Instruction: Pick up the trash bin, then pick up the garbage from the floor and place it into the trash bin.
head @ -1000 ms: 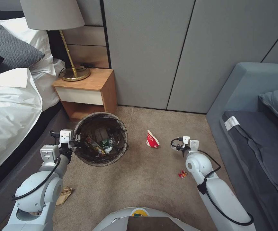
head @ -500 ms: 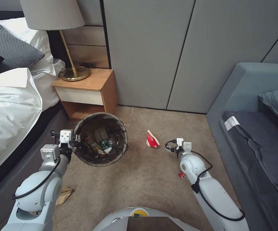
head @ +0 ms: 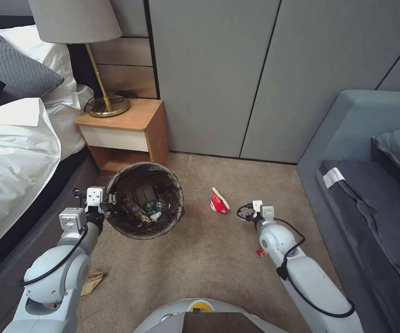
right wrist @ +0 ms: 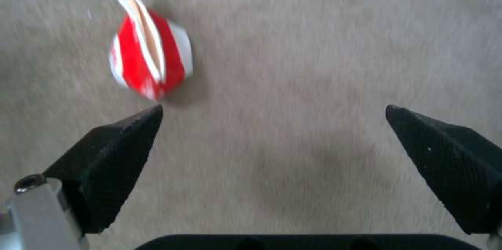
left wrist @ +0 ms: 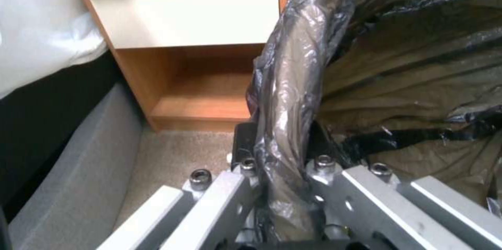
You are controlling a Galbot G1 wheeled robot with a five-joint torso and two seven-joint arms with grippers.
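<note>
The trash bin (head: 145,200) is a round bucket lined with a thin, crinkled dark translucent bag folded over its rim. It sits at the left of the scene, just near of a wooden nightstand (head: 125,132), and contains mixed wrappers and a small clear bottle. The left gripper (head: 108,202) is pinched on the bin's left rim; the left wrist view shows one finger on either side of the bag-covered wall (left wrist: 285,124).

The floor (head: 209,259) is short-pile beige-brown carpet. A flattened red-and-white paper wrapper (head: 218,201), roughly cone-shaped, lies right of the bin. The right gripper (head: 248,212) is just right of this wrapper, not touching it, with its black wedge-shaped fingers (right wrist: 112,144) spread wide above bare carpet. A small red wrapper (head: 261,252) lies nearer, beside the right arm. A flattened brown paper bag (head: 91,280) lies at near left.
</note>
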